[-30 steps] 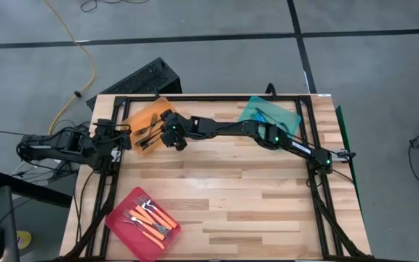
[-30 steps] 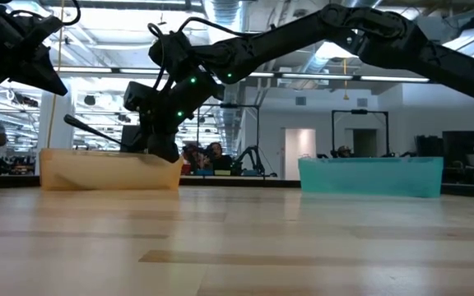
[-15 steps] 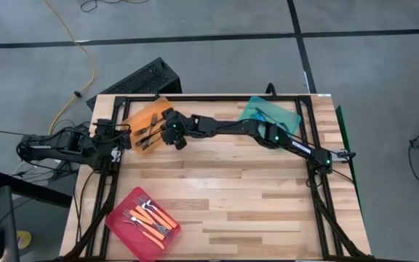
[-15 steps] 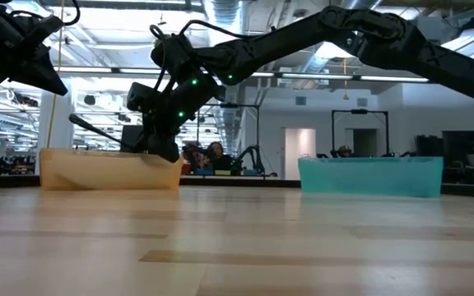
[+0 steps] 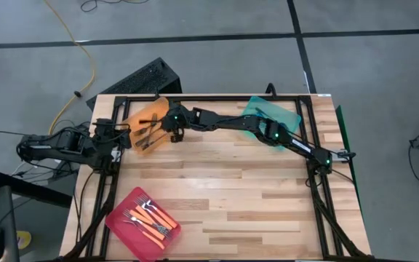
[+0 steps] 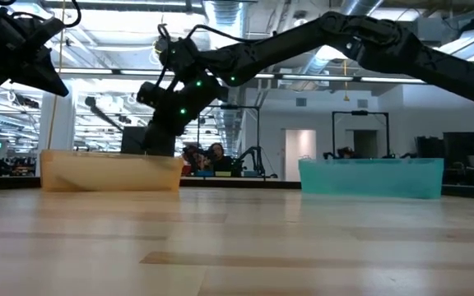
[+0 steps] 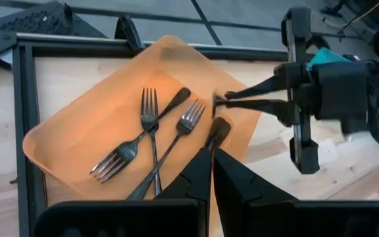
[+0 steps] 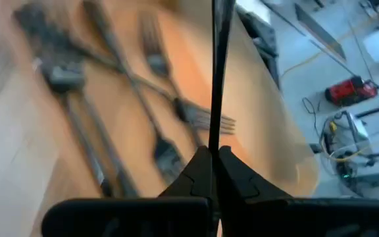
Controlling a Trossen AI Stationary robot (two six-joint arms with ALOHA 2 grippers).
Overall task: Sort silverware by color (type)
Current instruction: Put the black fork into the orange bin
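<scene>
Dark right pincer (image 5: 169,125): fingers pressed together on the handle of a dark fork (image 8: 216,72), which hangs over the orange tray (image 5: 133,118).
Change from earlier: a second ago the right pincer sat at the tray's near-right edge; it has since shifted up and back, and stands higher above the tray wall in the low view (image 6: 161,123).
Held fork versus pincer: in the right wrist view the thin dark shaft runs straight out from between the closed fingers; in the left wrist view the right pincer (image 7: 221,100) hovers over the tray's right part.
Dark forks in tray (image 7: 151,135): several lie crossed on the tray floor, below and beside the right pincer, apart from it.
Left pincer (image 5: 126,136): shut, empty, waiting at the tabletop's left edge just beside the orange tray, unmoved.
Teal tray (image 5: 276,112): far right of the tabletop (image 5: 231,196), under the right arm.
Pink tray (image 5: 121,212): near-left corner, holding orange-handled forks (image 5: 153,220), well apart from both pincers.
</scene>
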